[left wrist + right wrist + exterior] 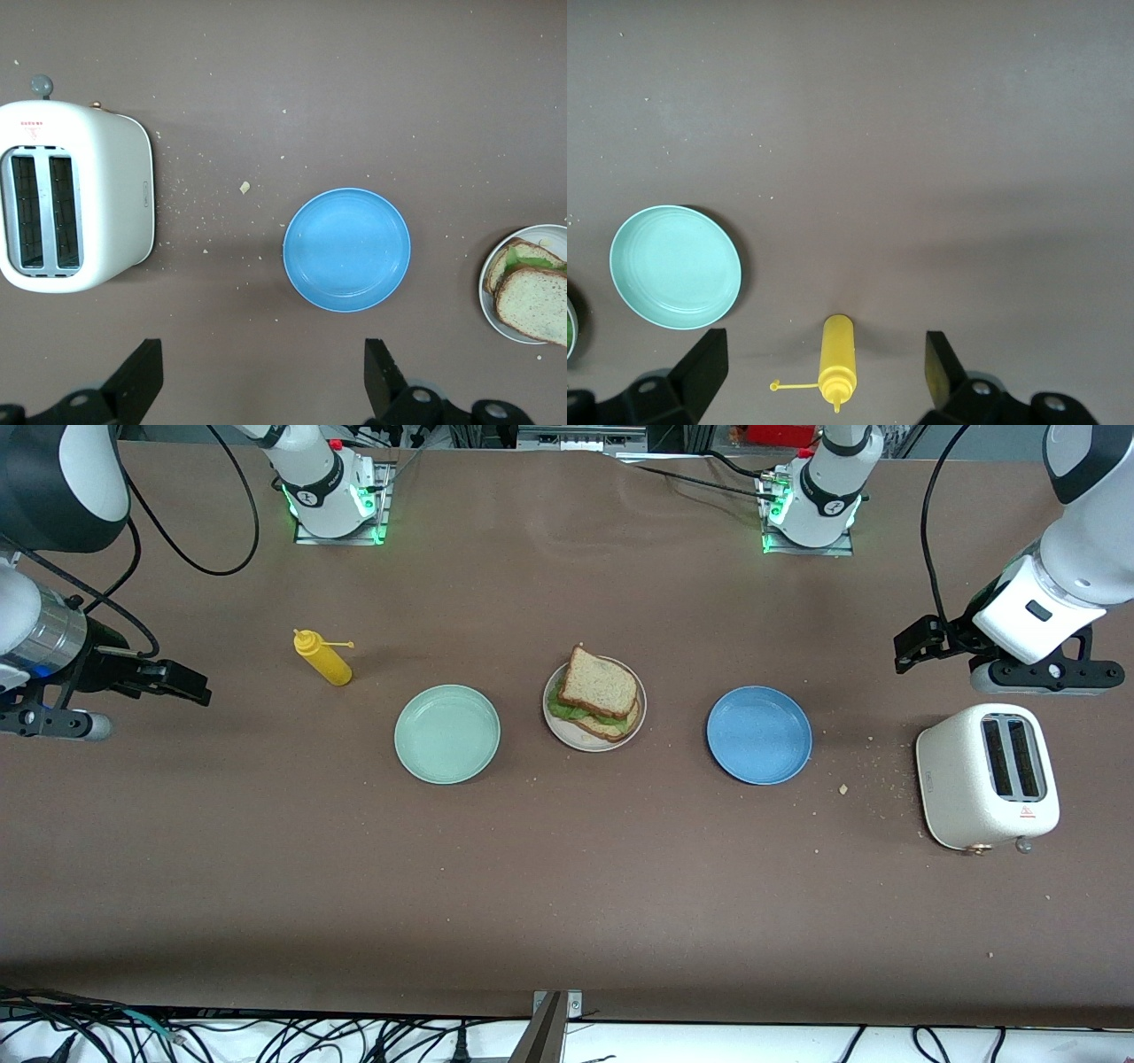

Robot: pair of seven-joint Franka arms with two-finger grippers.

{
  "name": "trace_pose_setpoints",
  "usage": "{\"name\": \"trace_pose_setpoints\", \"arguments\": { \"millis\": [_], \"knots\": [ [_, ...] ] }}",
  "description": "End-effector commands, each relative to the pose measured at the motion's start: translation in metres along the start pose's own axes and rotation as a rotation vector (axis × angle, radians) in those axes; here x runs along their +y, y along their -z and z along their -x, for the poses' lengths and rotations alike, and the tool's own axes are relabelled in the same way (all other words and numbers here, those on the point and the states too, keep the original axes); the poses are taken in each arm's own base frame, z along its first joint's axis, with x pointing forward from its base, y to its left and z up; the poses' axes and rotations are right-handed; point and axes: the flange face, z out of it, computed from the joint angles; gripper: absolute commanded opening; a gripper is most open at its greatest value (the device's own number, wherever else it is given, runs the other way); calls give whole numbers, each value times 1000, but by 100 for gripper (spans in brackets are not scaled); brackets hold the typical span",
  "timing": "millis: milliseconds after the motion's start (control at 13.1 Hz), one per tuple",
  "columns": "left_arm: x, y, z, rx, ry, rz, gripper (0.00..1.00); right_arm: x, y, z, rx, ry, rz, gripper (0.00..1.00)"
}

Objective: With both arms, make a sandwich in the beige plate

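Front view: mint plate [447, 733], blue plate [759, 734] flank sandwich [597, 693].

sandwich [532, 297] and beige plate [486, 297] cut by left wrist view's edge, toaster [987, 776] label unreadable

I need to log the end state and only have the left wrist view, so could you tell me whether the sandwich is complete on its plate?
Observer: Yes. The sandwich sits whole on the beige plate, lettuce between two bread slices.
Operator: Thank you. What lies past that plate, toward the right arm's end?
Observer: A mint green plate, with nothing on it.
Operator: Anything else there?
Observer: A yellow squeeze bottle stands beside it, farther from the front camera.
Operator: And where is the right gripper?
Observer: The right gripper is open, holding nothing, raised well above the table at that same end.
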Motion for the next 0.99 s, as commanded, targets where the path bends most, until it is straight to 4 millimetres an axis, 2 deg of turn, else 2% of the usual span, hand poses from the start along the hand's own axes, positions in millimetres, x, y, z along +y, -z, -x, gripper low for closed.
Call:
{"name": "trace_pose_setpoints", "arguments": {
  "millis": [0,918],
  "knots": [
    [-1,4,4,-5,3,2,100,-1,7,0,13,17,12,100],
    [0,3,4,-6,6,2,100,-4,7,-1,18,13,4,100]
  ]
}}
